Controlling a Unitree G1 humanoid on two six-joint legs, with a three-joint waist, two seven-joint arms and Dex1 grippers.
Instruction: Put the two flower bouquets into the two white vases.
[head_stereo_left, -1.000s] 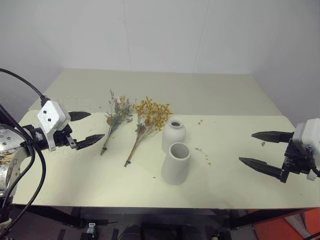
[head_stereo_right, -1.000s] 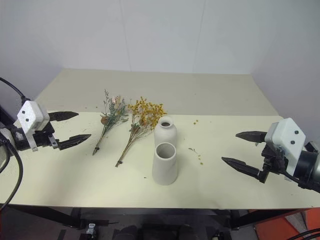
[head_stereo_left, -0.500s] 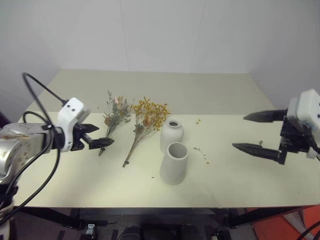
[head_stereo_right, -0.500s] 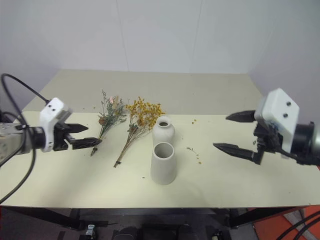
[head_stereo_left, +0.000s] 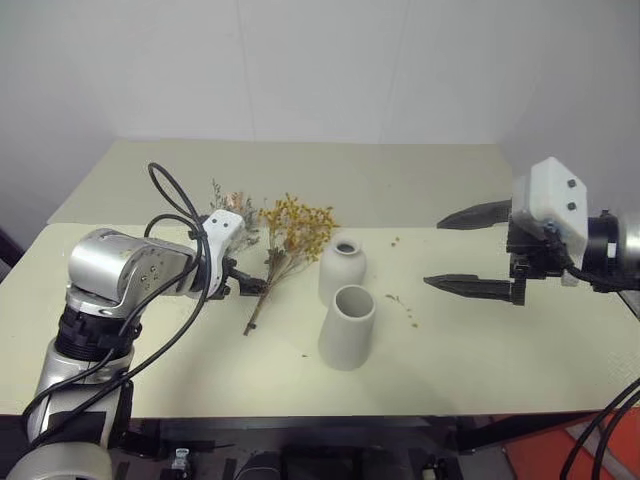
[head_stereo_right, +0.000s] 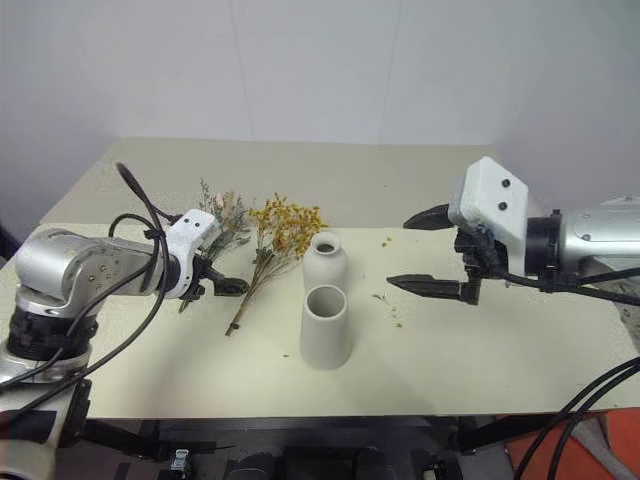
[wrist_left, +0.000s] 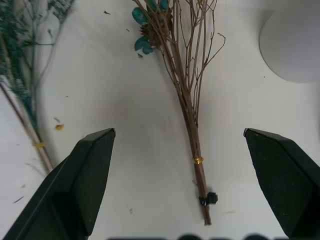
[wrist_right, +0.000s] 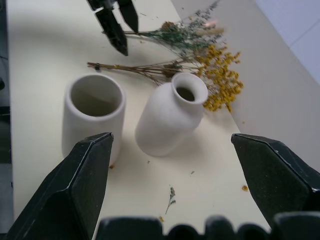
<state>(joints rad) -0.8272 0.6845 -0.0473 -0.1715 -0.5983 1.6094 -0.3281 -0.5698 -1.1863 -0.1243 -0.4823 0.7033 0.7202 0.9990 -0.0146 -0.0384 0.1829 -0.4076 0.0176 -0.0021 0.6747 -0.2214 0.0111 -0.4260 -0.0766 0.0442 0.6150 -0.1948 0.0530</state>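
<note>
Two bouquets lie on the pale table. The yellow-orange one has its stems running toward the front edge. The grey-green one lies to its left, partly behind my left arm. Just right of them stand the short rounded white vase and, in front of it, the taller wide-mouthed vase. My left gripper is open and points down, its fingers straddling the yellow bouquet's stems near their tied end without touching them. My right gripper hangs open and empty to the right of the vases, pointing at them.
Small dried crumbs are scattered on the table right of the vases. A white wall rises behind the table's far edge. The left arm's black cable loops above the wrist.
My left arm swung in to the right and lower, turning its gripper down over the yellow bouquet's stems. My right gripper rose and moved left toward the vases. Both stayed open.
</note>
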